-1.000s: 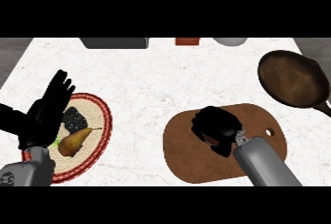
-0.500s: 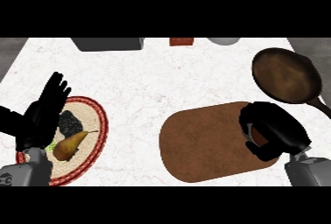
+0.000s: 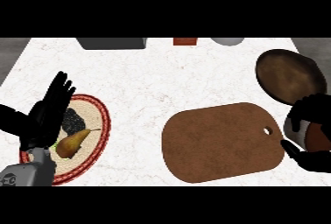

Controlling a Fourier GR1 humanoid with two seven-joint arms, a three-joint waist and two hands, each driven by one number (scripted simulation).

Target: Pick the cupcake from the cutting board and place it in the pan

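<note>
At the far left the left hand (image 3: 47,114) rests open, its fingers straight and pointing up the counter, lying over the left part of a woven plate with a red rim (image 3: 100,114). On that plate lie a yellow-brown pear (image 3: 72,143), its stem toward the right, and a dark lumpy thing (image 3: 73,120) just above it that cannot be made out.

Along the far edge of the white marble counter (image 3: 168,78) stand a grey box (image 3: 111,43), a small reddish-brown block (image 3: 185,41) and a grey round thing (image 3: 227,41).

Right of centre lies the brown cutting board (image 3: 220,142), rounded, with a small hole near its right edge; its top is bare.

At the upper right sits the dark brown pan (image 3: 287,75). Just below it, at the right edge, the right hand (image 3: 309,114) is curled round the cupcake (image 3: 318,134), of which only a reddish-brown patch with a pale strip at its left side shows between the fingers and the thumb. It is held just off the board's right edge, short of the pan.
</note>
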